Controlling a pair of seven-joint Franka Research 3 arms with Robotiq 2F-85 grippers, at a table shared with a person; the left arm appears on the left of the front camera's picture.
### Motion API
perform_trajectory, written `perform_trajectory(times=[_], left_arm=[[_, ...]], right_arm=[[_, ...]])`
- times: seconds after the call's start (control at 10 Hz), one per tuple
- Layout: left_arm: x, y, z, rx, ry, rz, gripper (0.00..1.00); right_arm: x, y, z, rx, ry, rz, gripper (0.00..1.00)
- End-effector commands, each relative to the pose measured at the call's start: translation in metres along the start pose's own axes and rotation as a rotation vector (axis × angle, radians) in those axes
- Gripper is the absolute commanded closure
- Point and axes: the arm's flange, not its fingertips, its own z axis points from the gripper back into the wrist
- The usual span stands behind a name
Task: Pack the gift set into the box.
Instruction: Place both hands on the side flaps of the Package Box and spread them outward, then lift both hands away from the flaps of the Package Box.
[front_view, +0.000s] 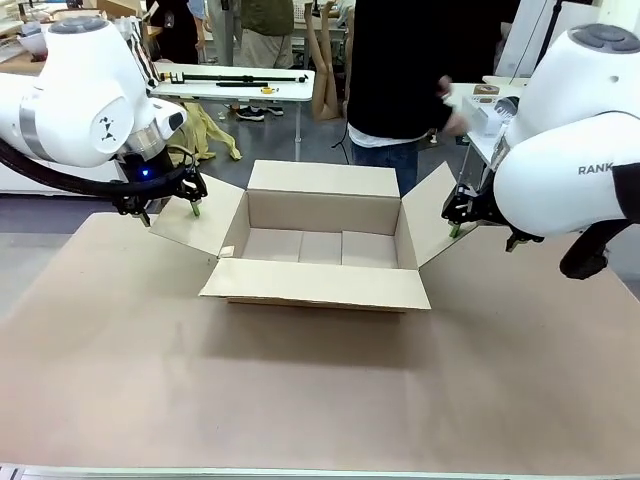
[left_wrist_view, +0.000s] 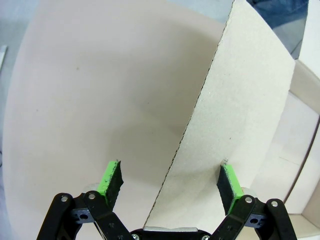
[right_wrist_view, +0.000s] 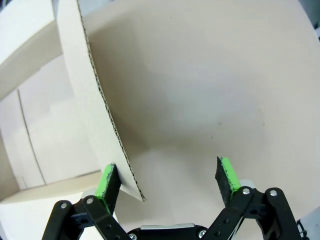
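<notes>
Front view: the box (front_view: 322, 212), a brown carton with all four flaps open, sits on the desk (front_view: 300, 390) towards its far edge, midway between the arms.
Left wrist view: left end effector (left_wrist_view: 170, 181) spread wide, with the edge of the carton's left flap (left_wrist_view: 240, 115) between its green pads.
Right wrist view: right end effector (right_wrist_view: 167, 181) spread wide, with the right flap (right_wrist_view: 95, 95) beside one pad; contact unclear.
Far side: a person (front_view: 400, 70) stands behind the box.

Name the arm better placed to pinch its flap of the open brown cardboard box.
Left, probably: the left brown cardboard flap reaches deep between the left gripper's open fingers; the right flap's corner just sits beside one finger of the right gripper.
</notes>
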Motion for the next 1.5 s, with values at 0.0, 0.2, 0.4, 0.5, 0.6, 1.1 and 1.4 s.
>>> perform_trajectory(times=[0.0, 0.2, 0.4, 0.5, 0.6, 1.1, 1.4], left_arm=[[-0.0013, -0.0017, 0.0016, 0.023, -0.005, 0.015, 0.00], [-0.0013, -0.0017, 0.0016, 0.023, -0.005, 0.015, 0.00], [-0.0013, -0.0017, 0.0016, 0.023, -0.005, 0.015, 0.00], [-0.0013, -0.0017, 0.0016, 0.023, -0.005, 0.015, 0.00], [-0.0013, -0.0017, 0.0016, 0.023, -0.005, 0.015, 0.00], [-0.0013, -0.0017, 0.0016, 0.023, -0.005, 0.015, 0.00], [-0.0013, -0.0017, 0.0016, 0.023, -0.005, 0.015, 0.00]], right_arm=[[0.0016, 0.0023, 0.0005, 0.007, 0.012, -0.017, 0.00], [0.0016, 0.0023, 0.0005, 0.007, 0.012, -0.017, 0.00], [0.0016, 0.0023, 0.0005, 0.007, 0.012, -0.017, 0.00], [0.0016, 0.0023, 0.0005, 0.007, 0.012, -0.017, 0.00], [0.0016, 0.0023, 0.0005, 0.007, 0.012, -0.017, 0.00], [0.0016, 0.0023, 0.0005, 0.007, 0.012, -0.017, 0.00], [0.0016, 0.0023, 0.0005, 0.007, 0.012, -0.017, 0.00]])
